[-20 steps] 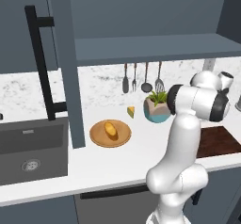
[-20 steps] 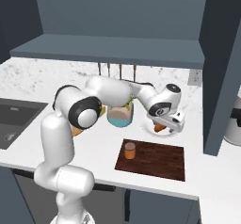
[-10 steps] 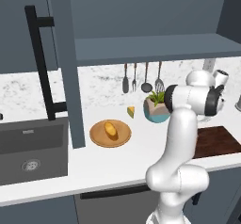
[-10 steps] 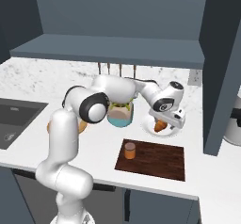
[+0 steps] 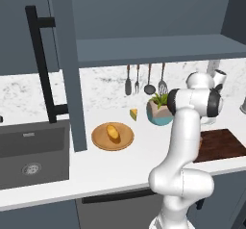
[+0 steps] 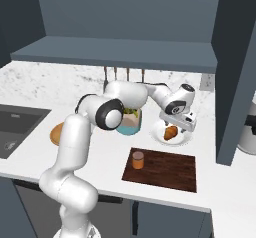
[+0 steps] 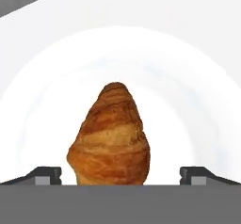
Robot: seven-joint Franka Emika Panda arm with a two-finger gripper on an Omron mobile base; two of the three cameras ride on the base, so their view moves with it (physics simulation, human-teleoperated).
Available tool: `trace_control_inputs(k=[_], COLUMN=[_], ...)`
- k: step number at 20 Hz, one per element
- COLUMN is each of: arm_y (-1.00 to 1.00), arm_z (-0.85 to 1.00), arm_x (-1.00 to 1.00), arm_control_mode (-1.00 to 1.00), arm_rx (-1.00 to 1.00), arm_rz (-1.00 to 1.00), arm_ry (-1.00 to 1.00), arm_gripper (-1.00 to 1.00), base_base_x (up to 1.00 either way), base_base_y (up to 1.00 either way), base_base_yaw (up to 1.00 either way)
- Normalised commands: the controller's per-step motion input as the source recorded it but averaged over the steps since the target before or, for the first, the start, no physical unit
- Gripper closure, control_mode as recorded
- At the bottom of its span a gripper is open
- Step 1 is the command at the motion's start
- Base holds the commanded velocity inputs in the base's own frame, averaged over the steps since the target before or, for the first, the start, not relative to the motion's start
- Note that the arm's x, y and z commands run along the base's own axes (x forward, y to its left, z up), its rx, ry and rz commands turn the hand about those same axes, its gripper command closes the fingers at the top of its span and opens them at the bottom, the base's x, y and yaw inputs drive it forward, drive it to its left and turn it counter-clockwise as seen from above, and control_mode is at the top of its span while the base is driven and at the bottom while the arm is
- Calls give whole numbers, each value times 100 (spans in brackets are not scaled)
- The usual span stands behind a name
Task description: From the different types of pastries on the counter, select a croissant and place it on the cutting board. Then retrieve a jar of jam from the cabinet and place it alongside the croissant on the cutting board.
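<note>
Pincer [image 7: 120, 176] spread wide, fingertips [image 7: 44, 175] flanking the croissant [image 7: 110, 136] without contact, bottom centre of hand view. Croissant rests on white plate [image 6: 182, 138], right of centre; jar of jam [image 6: 138, 160] stands on cutting board [image 6: 167, 169] below.

- A rendered home kitchen, with a white marble-look counter [image 5: 120, 158] and matching backsplash [image 5: 105, 86].
- A dark sink [image 5: 31, 151] is set into the worktop at the left.
- Slate blue-grey wall cabinets hang above; one tall cabinet door [image 5: 57, 55] carries a long black bar handle [image 5: 43, 69].
- Cooking utensils [image 5: 144, 79] hang on the backsplash above a potted plant [image 5: 158, 110].
- Food and a dark cutting board [image 6: 162, 168] sit out on the counter.
</note>
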Motion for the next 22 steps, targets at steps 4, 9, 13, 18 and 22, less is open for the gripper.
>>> trace_control_inputs(k=[4, 9, 13, 18, 22], arm_y=[0, 2, 0, 0, 5], arm_z=[-24, -23, -23, -19, -17], arm_x=[49, 25, 22, 8, 2], arm_control_mode=[-100, -100, -100, -100, -100], arm_rx=[0, 0, 0, 0, 0], arm_rz=[5, 4, 4, 3, 2], arm_ry=[3, 7, 10, 6, 6], arm_gripper=[-100, -100, -100, -100, 100], base_base_x=[0, 0, 0, 0, 0], base_base_y=[0, 0, 0, 0, 0], base_base_yaw=[0, 0, 0, 0, 0])
